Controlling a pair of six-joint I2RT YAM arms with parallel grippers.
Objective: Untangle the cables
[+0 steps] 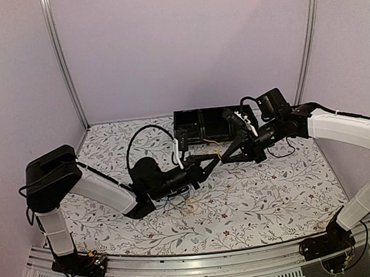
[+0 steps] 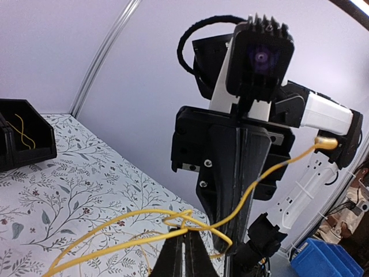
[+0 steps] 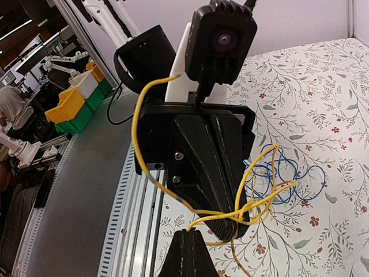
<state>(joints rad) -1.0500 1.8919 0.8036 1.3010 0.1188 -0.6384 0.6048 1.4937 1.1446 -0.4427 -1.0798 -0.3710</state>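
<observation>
Thin yellow wire cable [image 3: 134, 127] held in front of the black plastic bin [image 1: 199, 111].
Left gripper [image 2: 184, 249] and right gripper [image 3: 189, 245] both pinch it, jaws narrow.

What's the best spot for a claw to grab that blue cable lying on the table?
Probably the blue cable's outer loop, on the side away from the yellow cable, coming straight down from above. It lies flat on the table, and that loop sits clear of the tangle.
</observation>
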